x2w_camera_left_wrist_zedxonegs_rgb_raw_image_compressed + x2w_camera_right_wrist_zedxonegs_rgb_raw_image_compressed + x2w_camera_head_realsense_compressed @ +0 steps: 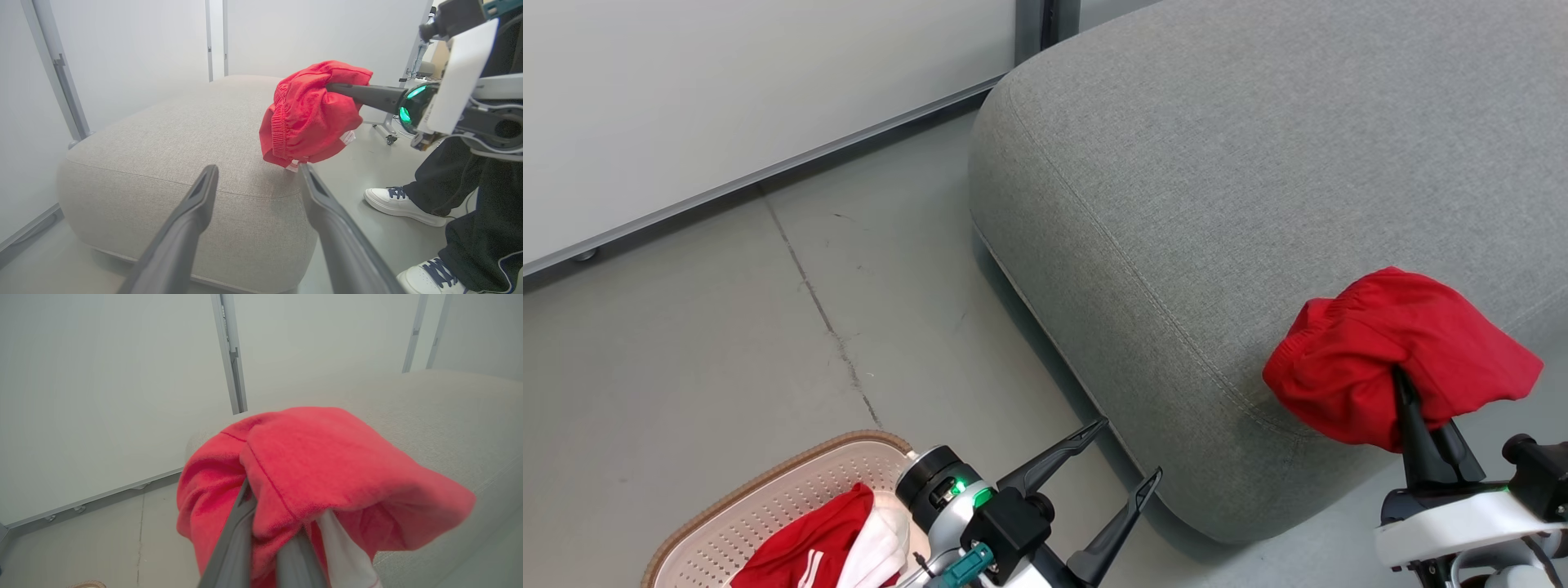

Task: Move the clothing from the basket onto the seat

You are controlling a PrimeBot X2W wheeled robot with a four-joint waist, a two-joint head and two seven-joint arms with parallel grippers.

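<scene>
One red garment (1396,351) hung above the seat's (1258,163) near edge, clenched by the right gripper (1403,384) seemingly for release there, while the left gripper (1130,447) gaped empty beside the seat's corner.

Lab w/ partition panels (727,98), concrete floor (686,343)

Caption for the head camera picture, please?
Shut right jaws hold the red garment at the edge of the grey seat; the striped garment lies in the basket.

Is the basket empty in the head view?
No, a red and white striped garment lies inside the basket.
</scene>
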